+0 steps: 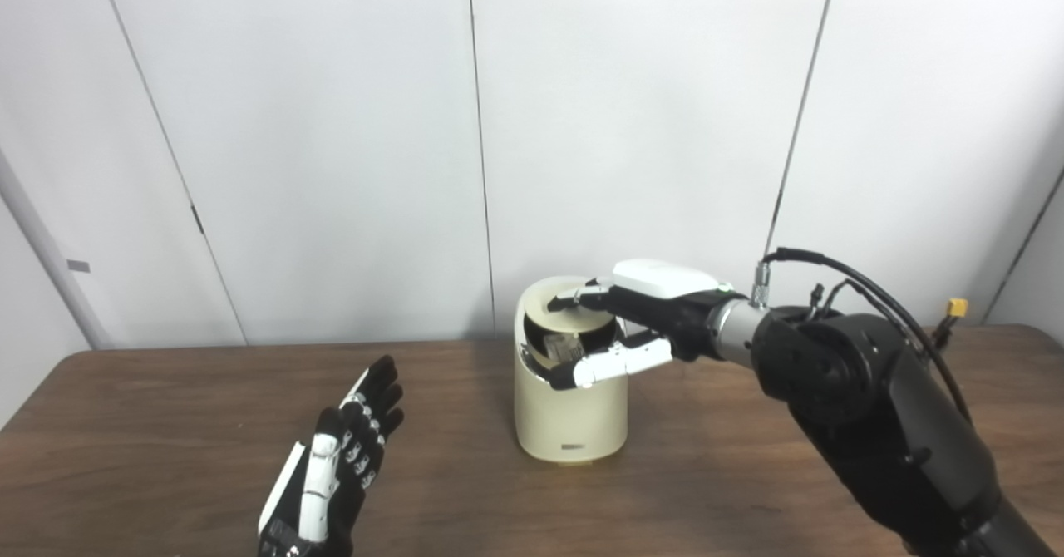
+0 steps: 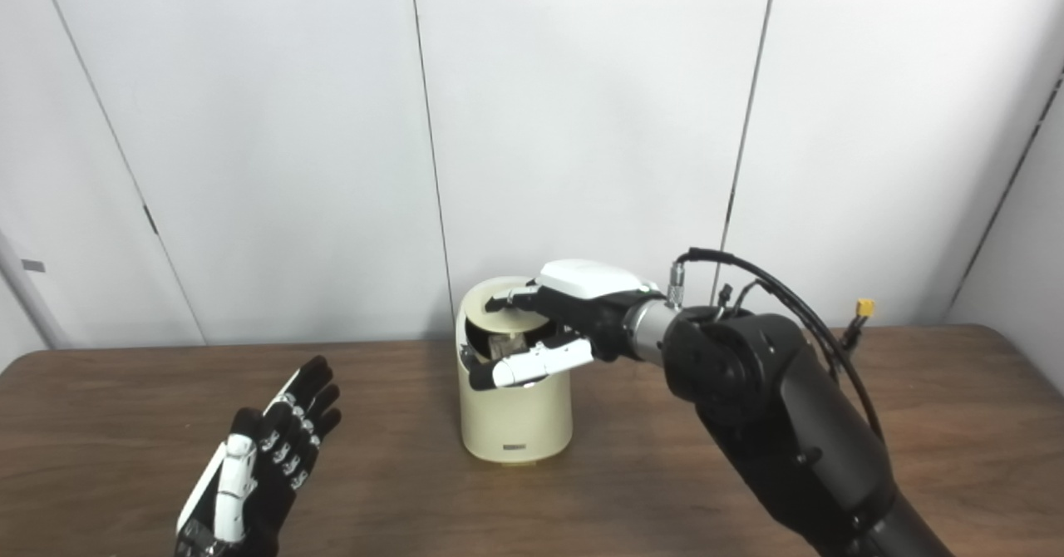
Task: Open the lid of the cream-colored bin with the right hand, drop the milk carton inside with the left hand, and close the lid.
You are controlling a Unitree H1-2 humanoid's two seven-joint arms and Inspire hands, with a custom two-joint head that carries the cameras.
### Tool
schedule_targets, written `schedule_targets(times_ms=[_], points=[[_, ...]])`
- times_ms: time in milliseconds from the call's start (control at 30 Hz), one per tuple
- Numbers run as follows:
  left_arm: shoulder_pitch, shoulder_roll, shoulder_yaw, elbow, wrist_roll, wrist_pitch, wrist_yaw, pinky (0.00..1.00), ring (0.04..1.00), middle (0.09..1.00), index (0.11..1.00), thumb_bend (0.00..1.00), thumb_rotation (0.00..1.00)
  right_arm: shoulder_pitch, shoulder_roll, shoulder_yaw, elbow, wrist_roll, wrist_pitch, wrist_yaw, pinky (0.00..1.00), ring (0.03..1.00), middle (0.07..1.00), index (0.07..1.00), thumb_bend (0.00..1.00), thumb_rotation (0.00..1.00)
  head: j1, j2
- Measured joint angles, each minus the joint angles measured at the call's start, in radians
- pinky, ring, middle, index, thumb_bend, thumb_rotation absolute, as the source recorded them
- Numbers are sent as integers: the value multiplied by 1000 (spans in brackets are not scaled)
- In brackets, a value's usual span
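Cream-colored bin upright at frame center on wooden surface; lid tilted open, milk carton partly visible inside. Right hand at bin mouth, fingers on lid, thumb across rim. Left hand at lower left, fingers spread, empty.

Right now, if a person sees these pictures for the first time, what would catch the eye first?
First the cream-colored bin standing mid-table, with the right hand reaching in from the right and its fingers on the lid, which looks partly open. Something pale, perhaps the milk carton, shows in the dark opening. The left hand waits open and empty over the table's near left part.
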Motion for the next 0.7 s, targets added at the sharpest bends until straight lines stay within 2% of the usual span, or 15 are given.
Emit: schedule_targets(times_ms=[167, 367, 567, 700], points=[[8, -6, 13, -35, 1, 22, 6, 1000, 1000, 983, 981, 623, 1000, 49, -1, -14, -1, 22, -1, -5, 955, 986, 915, 893, 815, 969, 6, 15], [22, -6, 14, -53, 2, 51, 6, 1000, 1000, 985, 981, 622, 1000, 95, 0, -17, 2, 31, -4, -49, 964, 982, 905, 885, 778, 944, 3, 28], [23, -9, 13, -76, 7, 69, 9, 1000, 1000, 981, 986, 633, 1000, 133, -3, -16, 2, 36, -75, -135, 939, 960, 881, 859, 779, 909, 5, 40], [23, -10, 13, -76, 24, 80, 11, 1000, 1000, 976, 982, 637, 1000, 157, -8, 11, -1, -10, -123, -177, 974, 973, 908, 884, 758, 873, 3, 41]])
